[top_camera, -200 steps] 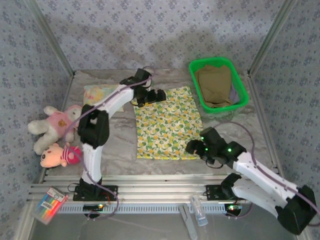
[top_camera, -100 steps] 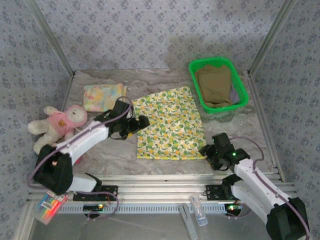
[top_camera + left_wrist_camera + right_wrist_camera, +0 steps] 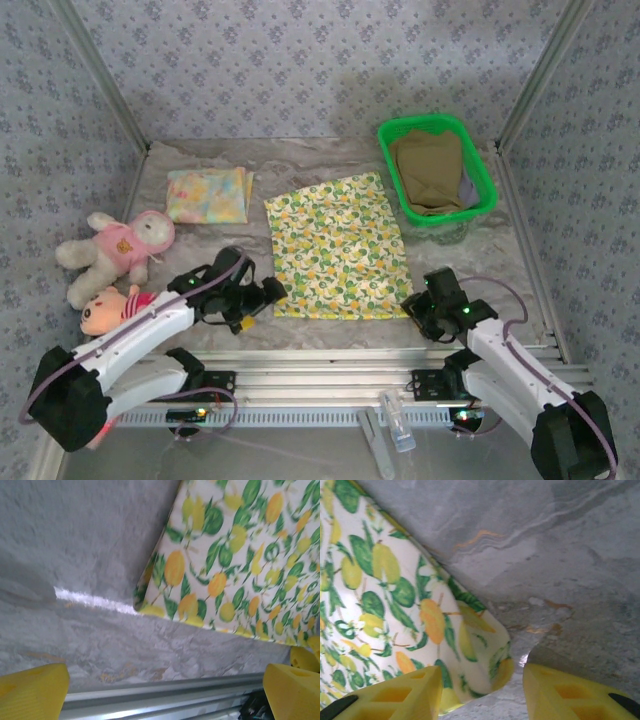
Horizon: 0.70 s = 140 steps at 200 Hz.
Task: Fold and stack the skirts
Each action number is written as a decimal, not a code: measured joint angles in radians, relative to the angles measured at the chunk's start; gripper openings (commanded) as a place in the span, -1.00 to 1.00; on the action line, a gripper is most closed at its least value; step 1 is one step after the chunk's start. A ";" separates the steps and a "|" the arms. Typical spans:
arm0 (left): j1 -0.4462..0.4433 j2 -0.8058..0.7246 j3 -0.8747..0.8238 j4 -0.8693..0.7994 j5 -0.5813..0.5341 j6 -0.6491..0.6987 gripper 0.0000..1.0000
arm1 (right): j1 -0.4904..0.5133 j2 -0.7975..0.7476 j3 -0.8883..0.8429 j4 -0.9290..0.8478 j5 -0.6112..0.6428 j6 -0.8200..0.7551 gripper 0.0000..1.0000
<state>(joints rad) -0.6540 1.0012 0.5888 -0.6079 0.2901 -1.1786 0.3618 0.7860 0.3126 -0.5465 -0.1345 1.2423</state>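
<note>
Lying flat on the marble bench (image 3: 310, 160), the lemon-print skirt (image 3: 338, 245) has its near-left corner just ahead of the wide-open left jaws and its near-right corner between the parted right jaws.

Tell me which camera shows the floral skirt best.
Top external: the whole floral skirt lies flat there. The left wrist view catches its near-left corner, the right wrist view its near-right corner.

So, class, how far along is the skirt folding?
Done: pastel skirt folded, back left. In hand: floral skirt lies flat; left gripper open by its near-left corner, right gripper straddling its near-right. Left: olive skirt and lavender skirt in the basket; nothing stacked.
</note>
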 measured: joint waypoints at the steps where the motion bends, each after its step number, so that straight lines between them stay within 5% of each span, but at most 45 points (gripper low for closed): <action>1: -0.004 -0.001 -0.003 0.001 0.001 -0.004 0.96 | 0.000 -0.001 -0.002 0.001 0.000 0.000 -0.13; 91: -0.077 0.008 -0.141 0.196 -0.059 -0.175 0.65 | -0.024 -0.037 -0.027 0.053 0.007 0.000 -0.99; 140: -0.115 0.098 -0.139 0.283 -0.122 -0.232 0.18 | -0.024 -0.037 -0.027 0.092 0.007 -0.001 -1.00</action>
<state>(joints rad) -0.7689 1.0992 0.4496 -0.3252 0.1680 -1.4101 0.3378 0.7486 0.2855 -0.4549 -0.1276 1.2411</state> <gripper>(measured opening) 0.630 0.050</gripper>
